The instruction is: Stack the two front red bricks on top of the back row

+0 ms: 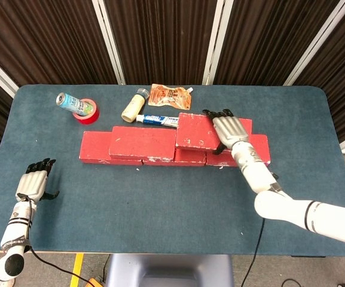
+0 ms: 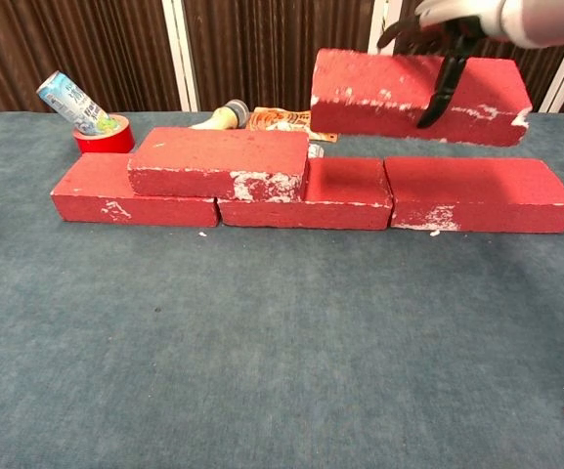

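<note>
The right hand (image 1: 229,131) grips the second brick (image 2: 418,85) from above, fingers wrapped over its far and near faces, carrying it in the air above the back row (image 2: 311,195), over the seam between the middle and right bricks. To do the step well, the brick should probably come down level, just right of the brick already stacked (image 2: 218,163), and land squarely before the fingers let go. The left hand (image 1: 33,182) hangs near the table's (image 1: 160,209) left edge, fingers loosely apart, holding nothing.
</note>
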You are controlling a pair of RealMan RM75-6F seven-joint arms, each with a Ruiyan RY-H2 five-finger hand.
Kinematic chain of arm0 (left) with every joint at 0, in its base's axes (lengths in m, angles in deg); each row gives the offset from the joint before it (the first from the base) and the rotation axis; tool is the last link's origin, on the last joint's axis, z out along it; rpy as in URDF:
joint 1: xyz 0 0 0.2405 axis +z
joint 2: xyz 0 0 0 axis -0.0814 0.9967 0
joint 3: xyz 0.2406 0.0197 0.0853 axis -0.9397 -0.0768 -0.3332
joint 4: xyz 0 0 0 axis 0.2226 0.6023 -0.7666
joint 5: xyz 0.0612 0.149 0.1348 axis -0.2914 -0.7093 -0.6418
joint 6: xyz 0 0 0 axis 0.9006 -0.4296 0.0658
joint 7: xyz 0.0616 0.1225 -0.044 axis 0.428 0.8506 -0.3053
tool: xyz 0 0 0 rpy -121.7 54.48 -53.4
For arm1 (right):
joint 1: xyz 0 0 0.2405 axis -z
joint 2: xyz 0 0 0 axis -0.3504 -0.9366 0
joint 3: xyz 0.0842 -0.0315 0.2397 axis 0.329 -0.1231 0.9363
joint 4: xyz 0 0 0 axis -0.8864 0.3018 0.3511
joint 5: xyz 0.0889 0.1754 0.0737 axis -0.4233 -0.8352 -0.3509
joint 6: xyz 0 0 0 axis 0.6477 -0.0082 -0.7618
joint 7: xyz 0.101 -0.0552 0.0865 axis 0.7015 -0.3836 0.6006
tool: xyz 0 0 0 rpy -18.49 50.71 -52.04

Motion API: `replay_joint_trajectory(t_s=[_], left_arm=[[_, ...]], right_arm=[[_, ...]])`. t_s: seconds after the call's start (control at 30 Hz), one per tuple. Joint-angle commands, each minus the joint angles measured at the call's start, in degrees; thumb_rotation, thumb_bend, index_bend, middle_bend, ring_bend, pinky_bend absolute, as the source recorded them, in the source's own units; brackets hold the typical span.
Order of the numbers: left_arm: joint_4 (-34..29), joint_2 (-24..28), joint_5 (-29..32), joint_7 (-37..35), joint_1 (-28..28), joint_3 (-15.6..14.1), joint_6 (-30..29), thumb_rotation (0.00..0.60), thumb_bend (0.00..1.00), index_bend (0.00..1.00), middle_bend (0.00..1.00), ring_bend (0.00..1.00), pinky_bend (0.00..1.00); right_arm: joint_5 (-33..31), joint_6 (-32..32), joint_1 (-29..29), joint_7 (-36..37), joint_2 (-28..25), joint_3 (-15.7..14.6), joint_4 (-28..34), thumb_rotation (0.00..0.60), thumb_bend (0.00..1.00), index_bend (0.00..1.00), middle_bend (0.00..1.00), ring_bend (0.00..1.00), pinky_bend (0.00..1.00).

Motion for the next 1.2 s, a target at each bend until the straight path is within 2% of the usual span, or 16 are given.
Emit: replay_joint_trajectory(t_s=[0.03, 0.53, 1.2], left_arm=[[0.62, -0.5, 0.13, -0.38, -0.2, -0.03, 0.33, 0.6, 0.27, 0.0, 0.0, 0.0, 0.04], [2.82, -2.36, -0.32, -0.58, -0.44, -0.88, 0.21, 0.6, 0.26, 0.0, 0.0, 0.0, 0.04], [4.94, -3.14, 0.44, -1.09, -0.69, -0.75, 0.8, 0.6, 0.26, 0.0, 0.0, 0.0, 0.04]], right_arm=[[-1.12, -0.59, -1.23, -0.92, 1.29, -1.62, -1.52, 0.6, 0.05, 0.09, 0.27, 0.3, 0.07], [-1.41, -3.43, -2.57, 1.12, 3.76, -6.34, -6.17, 0.6, 0.05, 0.08, 0.27, 0.3, 0.06], [0.19, -5.09, -4.88, 3.67, 8.82, -7.24, -12.05, 0.6, 0.05, 0.08, 0.27, 0.29, 0.04]])
